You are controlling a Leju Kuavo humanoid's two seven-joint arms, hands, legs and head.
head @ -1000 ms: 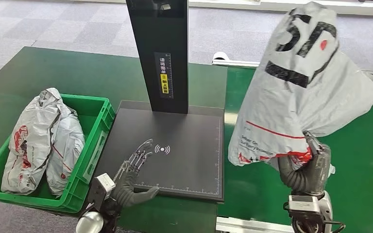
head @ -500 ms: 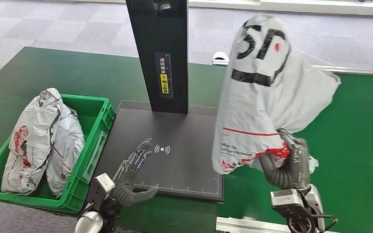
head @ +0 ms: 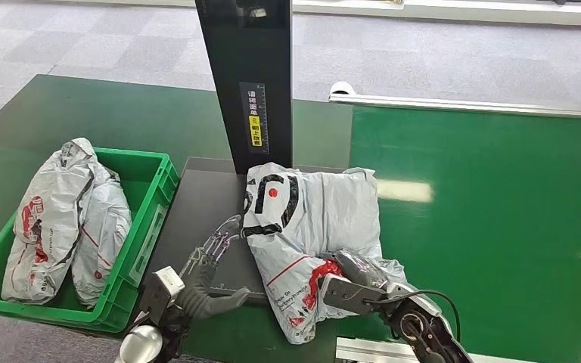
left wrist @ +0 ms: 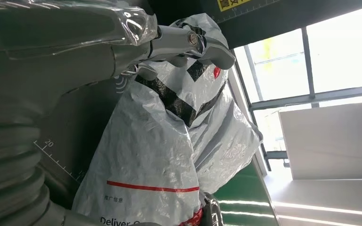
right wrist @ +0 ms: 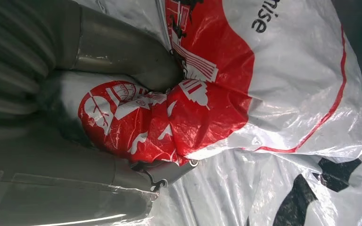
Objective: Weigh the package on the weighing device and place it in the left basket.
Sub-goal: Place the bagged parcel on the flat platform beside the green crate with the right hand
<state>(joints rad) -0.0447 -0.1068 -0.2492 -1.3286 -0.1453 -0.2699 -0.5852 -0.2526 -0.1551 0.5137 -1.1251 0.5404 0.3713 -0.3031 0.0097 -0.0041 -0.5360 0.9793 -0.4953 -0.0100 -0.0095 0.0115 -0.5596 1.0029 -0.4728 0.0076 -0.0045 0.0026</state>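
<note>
I am gripping the package (head: 310, 219) with my right hand (head: 355, 280), my fingers (right wrist: 136, 66) closing on a bunched fold at its red-printed end. The package is lying on the weighing device (head: 197, 219), in front of the black upright column (head: 246, 83), with its near end overhanging the platform edge toward me. My left hand (head: 212, 253) is hovering above the platform just beside the package, fingers spread and holding nothing.

Handling notes: the package is a soft, crinkled plastic mailer. I am judging it light and limp; it will sag and fold when lifted, and the film looks slippery. The gathered fold I am holding is the surest purchase; a flat panel would slide out of the fingers.

The green basket (head: 159, 170) is sitting on the table (head: 484, 197) to the left of the device and is already containing two similar bags (head: 68, 212)
</note>
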